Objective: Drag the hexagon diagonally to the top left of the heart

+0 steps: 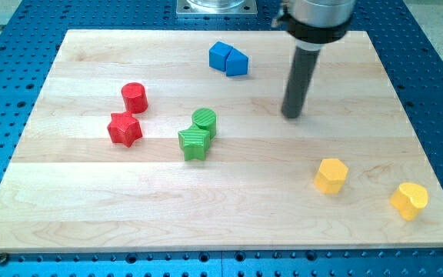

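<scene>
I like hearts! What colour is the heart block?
Yellow. The heart block sits at the camera view's bottom right, right of the yellow hexagon.

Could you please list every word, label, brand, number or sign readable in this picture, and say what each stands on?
None: no readable text shows in the camera view.
The wooden board, the yellow hexagon, the yellow heart and the other blocks carry no marks.
The dark rod bears no label; my tip rests on bare wood, above and to the left of the yellow hexagon.
</scene>
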